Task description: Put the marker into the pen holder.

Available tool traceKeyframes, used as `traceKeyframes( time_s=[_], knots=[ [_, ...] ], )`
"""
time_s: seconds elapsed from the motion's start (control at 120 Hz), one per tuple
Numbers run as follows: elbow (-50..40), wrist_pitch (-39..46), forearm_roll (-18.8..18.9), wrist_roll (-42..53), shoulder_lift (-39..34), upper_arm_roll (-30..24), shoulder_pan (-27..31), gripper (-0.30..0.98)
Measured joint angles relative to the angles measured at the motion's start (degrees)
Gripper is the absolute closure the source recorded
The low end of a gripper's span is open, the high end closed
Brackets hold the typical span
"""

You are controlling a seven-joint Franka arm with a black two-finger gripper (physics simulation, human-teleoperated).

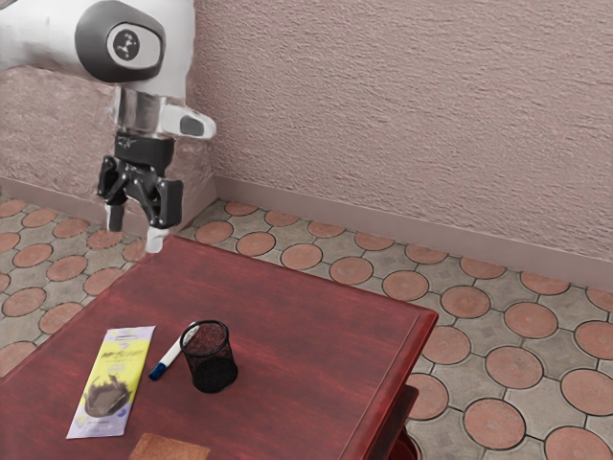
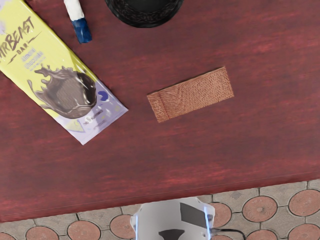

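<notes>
Holds gripper (image 1: 137, 228) wide and empty; seems at approach step. Needs to reach marker (image 1: 174, 352), close beside pen holder (image 1: 213, 373), and straddle it cleanly.

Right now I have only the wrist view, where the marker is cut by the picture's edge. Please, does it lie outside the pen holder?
Observer: Yes, the marker lies on the table, outside the pen holder.
Operator: Thank you. And the holder, is it standing or fallen?
Observer: Standing upright, its mouth up.
Operator: Does my gripper hold something?
Observer: No, the gripper is open, with nothing between its fingers.
</notes>
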Motion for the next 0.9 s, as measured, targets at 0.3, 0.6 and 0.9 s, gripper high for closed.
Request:
traceKeyframes(
  time_s=[0.3, 0.6, 0.9],
  knots=[
    [8.91, 14.14, 2.19, 1.74, 4.78, -0.46, 0.07, 0.00],
    [-19.37, 40.81, 2.00, 2.44, 9.70, 7.35, -1.03, 0.40],
    [-20.80, 54.61, 1.66, 3.02, 16.56, 8.27, -0.22, 0.60]
  ],
)
